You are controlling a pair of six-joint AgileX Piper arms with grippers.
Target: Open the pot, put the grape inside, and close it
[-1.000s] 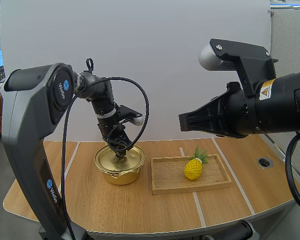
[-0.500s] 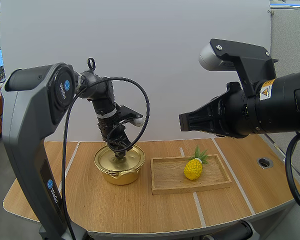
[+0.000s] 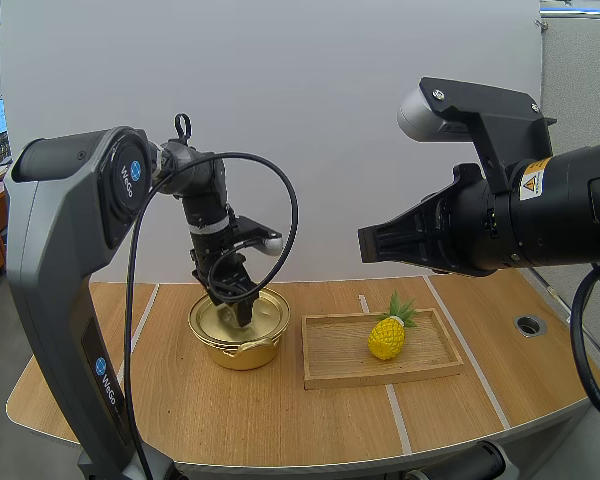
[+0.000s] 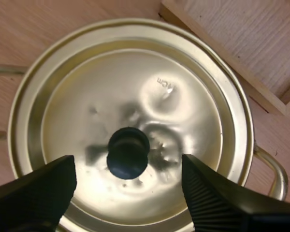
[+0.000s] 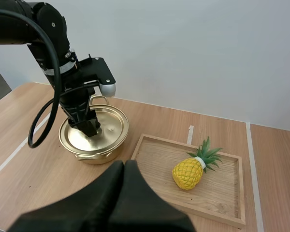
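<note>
A gold pot (image 3: 238, 335) stands on the table with its gold lid (image 4: 135, 92) on it. The lid's black knob (image 4: 128, 152) sits at the centre. My left gripper (image 4: 128, 166) hangs just over the lid, open, one finger (image 4: 43, 186) on each side of the knob and clear of it. In the high view the left gripper (image 3: 242, 310) points down onto the lid. My right gripper (image 5: 124, 166) is shut, its fingers together as one dark wedge, high above the table's front and away from the pot (image 5: 93, 135).
A wooden tray (image 3: 330, 368) lies right of the pot, close to its rim, and holds a yellow toy pineapple (image 3: 386, 337). The right arm (image 3: 480, 220) hangs high over the tray. Bare tabletop lies in front of the pot and the tray (image 5: 222, 198).
My left gripper's fingers have come apart from the lid's knob and now stand wide on either side of it. The lid stays on the pot. The right arm has not moved.
</note>
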